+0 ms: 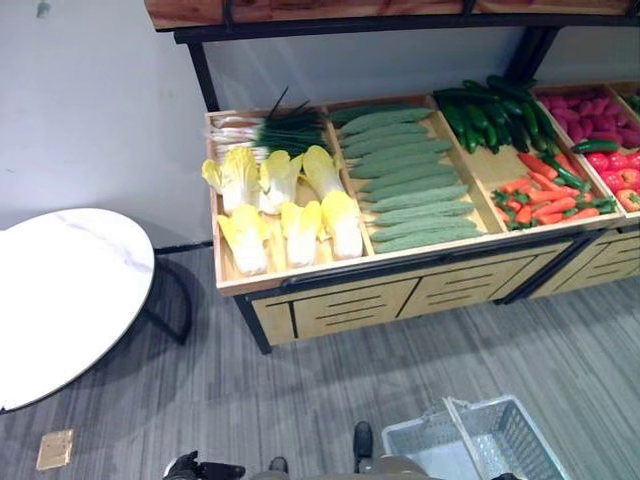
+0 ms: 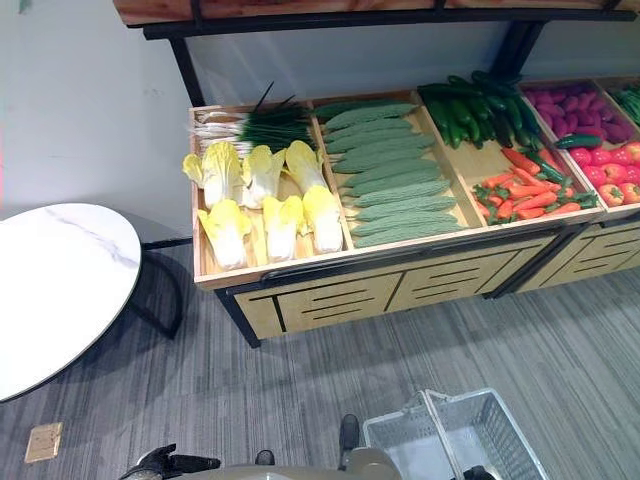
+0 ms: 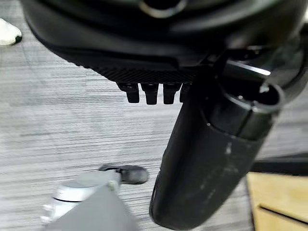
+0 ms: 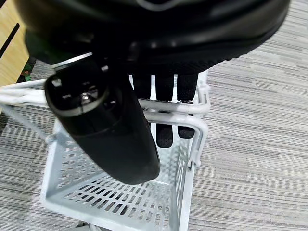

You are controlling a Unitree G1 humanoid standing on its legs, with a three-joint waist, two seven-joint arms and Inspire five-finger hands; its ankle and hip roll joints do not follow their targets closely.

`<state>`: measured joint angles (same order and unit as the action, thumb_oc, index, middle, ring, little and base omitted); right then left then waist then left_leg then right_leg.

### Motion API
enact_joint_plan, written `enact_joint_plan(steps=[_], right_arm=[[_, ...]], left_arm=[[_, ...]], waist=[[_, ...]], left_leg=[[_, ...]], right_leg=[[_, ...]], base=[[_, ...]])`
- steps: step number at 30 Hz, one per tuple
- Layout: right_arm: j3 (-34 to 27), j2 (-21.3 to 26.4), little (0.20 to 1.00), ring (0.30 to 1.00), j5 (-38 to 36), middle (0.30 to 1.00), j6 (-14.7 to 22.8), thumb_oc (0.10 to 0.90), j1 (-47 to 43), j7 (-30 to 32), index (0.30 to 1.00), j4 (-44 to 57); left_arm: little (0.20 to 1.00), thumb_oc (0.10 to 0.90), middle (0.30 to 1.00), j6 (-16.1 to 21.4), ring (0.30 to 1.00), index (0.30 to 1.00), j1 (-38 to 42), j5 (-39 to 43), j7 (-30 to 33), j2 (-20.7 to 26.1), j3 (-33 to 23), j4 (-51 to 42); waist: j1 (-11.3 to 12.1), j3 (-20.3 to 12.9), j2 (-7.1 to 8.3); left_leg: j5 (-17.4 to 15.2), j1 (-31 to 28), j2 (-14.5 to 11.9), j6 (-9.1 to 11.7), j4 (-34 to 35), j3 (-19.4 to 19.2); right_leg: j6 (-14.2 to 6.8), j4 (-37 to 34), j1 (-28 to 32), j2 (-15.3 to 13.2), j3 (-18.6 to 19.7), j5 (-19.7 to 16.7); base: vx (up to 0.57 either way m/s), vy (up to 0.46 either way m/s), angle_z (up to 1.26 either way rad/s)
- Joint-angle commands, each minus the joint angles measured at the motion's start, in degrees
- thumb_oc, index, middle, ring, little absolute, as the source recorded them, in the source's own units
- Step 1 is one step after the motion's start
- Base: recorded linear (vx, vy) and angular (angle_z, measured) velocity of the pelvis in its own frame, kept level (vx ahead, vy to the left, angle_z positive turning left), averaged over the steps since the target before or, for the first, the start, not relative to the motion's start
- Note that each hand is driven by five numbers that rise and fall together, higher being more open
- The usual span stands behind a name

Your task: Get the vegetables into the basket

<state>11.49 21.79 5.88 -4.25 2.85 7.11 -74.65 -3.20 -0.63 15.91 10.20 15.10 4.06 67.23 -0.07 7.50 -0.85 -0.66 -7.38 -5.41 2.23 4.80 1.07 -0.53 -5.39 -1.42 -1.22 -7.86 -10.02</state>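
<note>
Probably shop: wooden produce stand (image 1: 330,300) with sorted vegetables (image 1: 412,190), white shopping basket (image 2: 440,435) on floor

A dark shelf bar (image 1: 400,25) runs above the back of the produce stand (image 1: 330,295), capping reach from above; the front edge lies open to the grey floor (image 1: 400,370). Wooden dividers (image 1: 350,190) wall off cabbages (image 1: 290,205), cucumbers (image 1: 410,185) and carrots (image 1: 545,195). A round white table (image 1: 60,295) stands just beside the stand's left corner. The basket (image 4: 120,192) is open-topped, its handles (image 4: 163,108) crossing the rim.
</note>
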Motion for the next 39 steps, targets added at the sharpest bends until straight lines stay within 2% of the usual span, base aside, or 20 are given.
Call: enact_joint_plan(steps=[1, 4, 5, 8, 9, 11, 13, 16, 19, 21, 25, 30, 39], right_arm=[[-0.33, 4.01, 0.300, 0.300, 0.66, 0.300, 0.10, 0.400, -0.69, 2.38, 0.300, -1.54], [-1.26, 4.12, 0.300, 0.300, 0.81, 0.300, -0.09, 0.400, -0.54, 2.42, 0.300, -1.07], [-1.75, 4.03, 0.300, 0.300, 0.88, 0.300, -0.19, 0.400, -0.40, 2.30, 0.300, -0.68], [-2.39, 3.72, 0.300, 0.300, 1.06, 0.300, -0.60, 0.400, -0.38, 1.87, 0.300, -0.30], [-2.51, 3.43, 0.300, 0.300, 1.30, 0.300, -0.89, 0.400, -0.03, 1.34, 0.300, -0.05], [-2.48, 3.11, 0.300, 0.300, 1.51, 0.300, -1.13, 0.400, 0.08, 0.81, 0.300, -0.11], [-2.24, 2.93, 0.300, 0.300, 1.66, 0.300, -1.33, 0.400, 0.05, 0.40, 0.300, -0.15], [-1.56, 2.44, 0.300, 0.300, 2.16, 0.300, -1.78, 0.400, 0.06, -0.68, 0.300, -0.91], [-1.21, 2.27, 0.300, 0.300, 2.35, 0.300, -1.86, 0.400, 0.12, -1.22, 0.300, -1.23], [-0.78, 1.92, 0.300, 0.300, 2.30, 0.300, -1.93, 0.400, 0.05, -1.53, 0.300, -2.16], [0.64, 1.20, 0.300, 0.300, 2.85, 0.300, -1.88, 0.400, -0.28, -1.98, 0.300, -2.94], [2.60, 1.17, 0.300, 0.300, 3.63, 0.300, -1.83, 0.400, -1.21, -2.11, 0.300, -2.94], [5.67, 1.99, 0.300, 0.300, 5.67, 0.300, -1.73, 0.400, -1.89, -1.23, 0.300, -1.35]], left_arm=[[1.000, 0.900, 1.000, 3.80, 1.000, 1.000, 0.04, 1.58, 3.23, 3.23, 0.19, -12.12], [1.000, 0.900, 1.000, 4.43, 1.000, 1.000, -4.54, 3.99, 3.23, 3.69, -0.52, -25.71], [1.000, 0.900, 1.000, 4.90, 1.000, 1.000, -6.54, 5.39, 3.09, 4.06, -1.18, -32.88], [1.000, 0.900, 1.000, 4.85, 1.000, 1.000, -9.71, 5.34, 1.95, 4.42, -3.27, -43.26], [1.000, 0.900, 1.000, 4.89, 1.000, 1.000, -11.06, 5.61, 1.76, 4.84, -4.86, -49.60], [1.000, 0.900, 1.000, 4.85, 1.000, 1.000, -11.40, 5.74, 1.46, 5.17, -6.03, -54.34], [1.000, 0.900, 1.000, 4.78, 1.000, 1.000, -11.35, 5.71, 1.66, 5.80, -6.73, -57.02], [1.000, 0.900, 1.000, 5.33, 1.000, 1.000, -10.67, 5.81, 1.23, 7.00, -8.57, -66.97], [1.000, 0.900, 1.000, 5.93, 1.000, 1.000, -9.93, 5.75, 1.58, 7.55, -9.70, -70.92], [1.000, 0.900, 1.000, 6.66, 1.000, 1.000, -7.03, 6.82, 2.31, 7.75, -9.75, -75.32], [1.000, 0.900, 1.000, 7.90, 1.000, 1.000, -1.20, 6.41, 3.36, 8.67, -8.85, -78.27], [1.000, 0.900, 1.000, 8.18, 1.000, 1.000, 7.14, 6.13, 5.23, 9.45, -5.73, -75.71], [1.000, 0.900, 1.000, 7.72, 1.000, 1.000, 22.91, 2.76, 12.69, 11.12, -0.88, -60.03]], waist=[[0.58, 1.36, 2.60], [0.84, 1.38, 2.31], [0.95, 1.31, 2.25], [1.28, 1.24, 2.21], [1.37, 1.00, 2.24], [1.46, 0.99, 2.32], [1.50, 0.87, 2.38], [1.51, 0.78, 2.55], [1.49, 0.66, 2.62], [1.35, 0.54, 2.66], [0.75, 0.06, 2.73], [-0.47, -0.32, 2.62], [-3.19, -0.39, 2.32]], left_leg=[[2.15, 2.29, 1.78, 2.22, 0.20, -0.53], [2.23, 2.17, 1.71, 2.32, 0.20, 0.16], [2.21, 2.25, 1.73, 2.34, 0.20, 0.44], [2.07, 2.09, 1.64, 2.44, 0.20, 0.82], [1.89, 1.95, 1.67, 2.45, 0.20, 1.09], [2.38, 2.03, 1.70, 2.43, 0.20, 1.15], [1.56, 1.58, 1.56, 2.51, 0.20, 1.25], [1.85, 1.54, 1.62, 2.40, 0.20, 1.34], [1.61, 1.29, 1.64, 2.40, 0.20, 1.26], [1.41, 1.05, 1.55, 2.43, 0.20, 1.12], [1.02, 0.65, 1.50, 2.53, 0.20, 0.70], [0.70, 0.17, 1.53, 2.55, 0.20, -0.35], [0.23, -0.16, 1.46, 2.85, 0.20, -2.67]], right_leg=[[-5.81, 0.87, 7.03, -3.36, 0.57, 9.74], [-5.77, 0.89, 7.52, -3.39, -0.09, 9.99], [-5.74, 0.91, 7.53, -3.36, -0.34, 10.03], [-5.74, 0.83, 8.02, -3.44, -0.63, 10.26], [-5.70, 0.83, 8.25, -3.50, -0.87, 10.35], [-5.60, 0.91, 8.15, -3.58, -0.99, 9.89], [-5.58, 0.85, 8.64, -3.49, -0.97, 10.53], [-5.42, 0.95, 8.56, -3.49, -0.81, 10.11], [-5.37, 0.87, 8.73, -3.42, -0.63, 10.16], [-5.37, 0.79, 8.93, -3.43, -0.47, 10.18], [-5.38, 0.61, 9.15, -3.44, 0.12, 10.18], [-5.40, 0.41, 9.27, -3.39, 1.18, 9.97], [-5.91, 0.39, 8.32, -3.25, 3.47, 9.58]], base=[[0.00, -0.009, 0.09], [0.02, -0.008, 0.16], [0.02, -0.015, 0.16], [0.02, -0.011, 0.11], [0.03, -0.011, 0.19], [-0.01, -0.007, 0.10], [0.03, -0.004, 0.01], [0.00, 0.000, 0.00], [0.00, 0.000, 0.00], [0.00, 0.000, 0.00], [0.00, 0.003, -0.01], [0.03, 0.007, -0.10], [0.02, 0.002, -0.15]])
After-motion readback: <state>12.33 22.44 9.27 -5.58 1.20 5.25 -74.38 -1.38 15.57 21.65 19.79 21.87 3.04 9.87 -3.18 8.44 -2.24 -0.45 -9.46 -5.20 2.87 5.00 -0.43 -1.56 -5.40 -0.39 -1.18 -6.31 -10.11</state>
